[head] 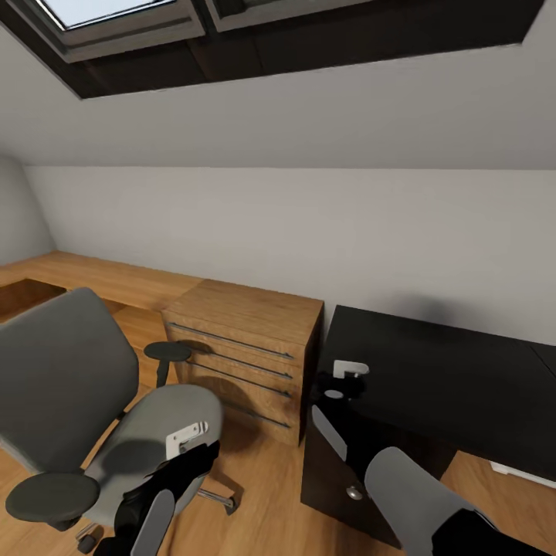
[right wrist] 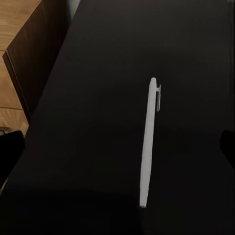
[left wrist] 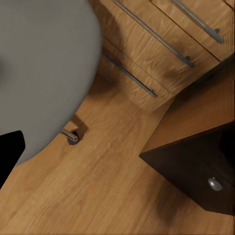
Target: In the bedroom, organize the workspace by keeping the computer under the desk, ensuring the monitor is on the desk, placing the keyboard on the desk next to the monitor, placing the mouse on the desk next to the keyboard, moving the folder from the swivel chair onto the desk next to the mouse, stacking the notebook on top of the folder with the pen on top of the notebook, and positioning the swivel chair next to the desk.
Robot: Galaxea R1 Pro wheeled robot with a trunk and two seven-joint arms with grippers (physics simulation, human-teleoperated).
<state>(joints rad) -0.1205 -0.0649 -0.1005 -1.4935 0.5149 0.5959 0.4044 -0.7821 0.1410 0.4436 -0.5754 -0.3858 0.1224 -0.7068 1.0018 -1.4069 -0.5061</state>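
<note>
— Where's the pen [right wrist: 149, 142]?
— Lying flat on the black bench [head: 432, 378], seen from the right wrist; right gripper [head: 344, 378] above that top, holding nothing visible, jaw spread impossible to tell.
— And the swivel chair [head: 93, 401]?
— Beside the wooden chest [head: 247, 347], seat bare. Left gripper [head: 189, 440] hovering over the seat edge; open or clenched, impossible to tell.

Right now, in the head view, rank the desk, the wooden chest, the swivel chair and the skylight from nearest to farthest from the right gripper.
1. Desk: directly beneath the right gripper.
2. Wooden chest: beside the desk's end, toward the robot's left.
3. Swivel chair: farther left, past the chest.
4. Skylight: high in the sloped ceiling.
</note>
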